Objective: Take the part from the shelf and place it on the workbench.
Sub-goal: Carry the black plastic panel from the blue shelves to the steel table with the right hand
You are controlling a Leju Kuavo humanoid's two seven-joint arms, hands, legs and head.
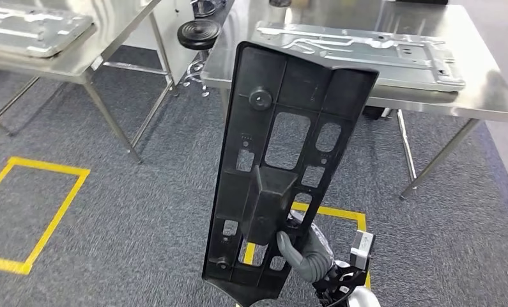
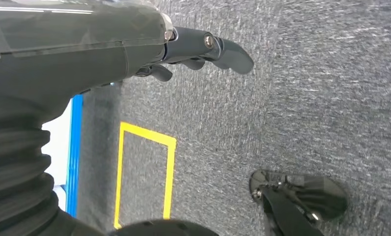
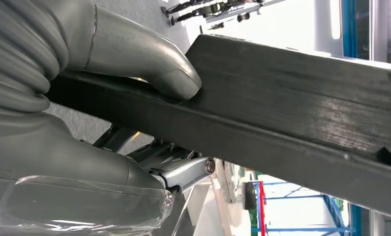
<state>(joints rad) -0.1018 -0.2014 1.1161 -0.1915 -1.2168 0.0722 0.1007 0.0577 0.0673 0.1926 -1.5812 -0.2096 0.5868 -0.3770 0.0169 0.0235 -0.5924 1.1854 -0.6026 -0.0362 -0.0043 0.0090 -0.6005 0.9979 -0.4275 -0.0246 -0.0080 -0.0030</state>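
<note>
Left robot hand [image 2: 203, 51]: hanging over grey carpet, holding nothing, fingers loosely extended. Part [image 1: 283, 166]: long black plastic panel with cut-outs, held upright above the carpet, short of the steel desk [image 1: 494, 89]. Right robot hand [image 1: 302, 252]: gripping the part's lower end, thumb [image 3: 149, 59] pressed on its face.

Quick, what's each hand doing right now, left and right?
Left hand: holds nothing, hanging over the carpet, open.
Right hand: grips the black plastic part, held upright.
</note>
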